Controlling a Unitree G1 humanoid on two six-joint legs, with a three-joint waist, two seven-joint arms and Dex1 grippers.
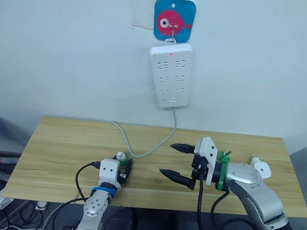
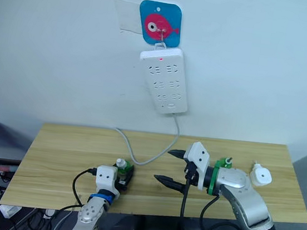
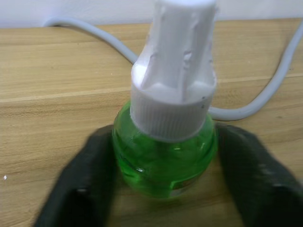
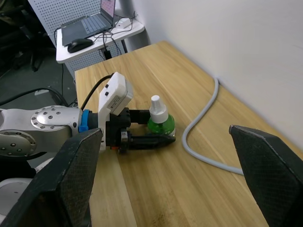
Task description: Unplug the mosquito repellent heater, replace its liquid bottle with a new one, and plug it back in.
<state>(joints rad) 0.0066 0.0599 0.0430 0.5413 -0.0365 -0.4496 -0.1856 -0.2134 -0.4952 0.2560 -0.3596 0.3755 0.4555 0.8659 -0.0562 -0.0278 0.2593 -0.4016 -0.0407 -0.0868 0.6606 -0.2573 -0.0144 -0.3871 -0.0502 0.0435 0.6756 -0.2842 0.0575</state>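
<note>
The left gripper point(image 4: 150, 133) clasped a green liquid bottle point(image 4: 160, 122) by its smooth, likely slippery belly well back from the wooden table's point(image 1: 61, 137) front edge; the right gripper point(image 1: 181, 162) gaped wide, and the light-looking heater point(image 2: 260, 175) sat near the right edge.

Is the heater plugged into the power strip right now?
No, the heater lies on the table by the right arm, and the power strip on the wall has nothing plugged into its sockets.
</note>
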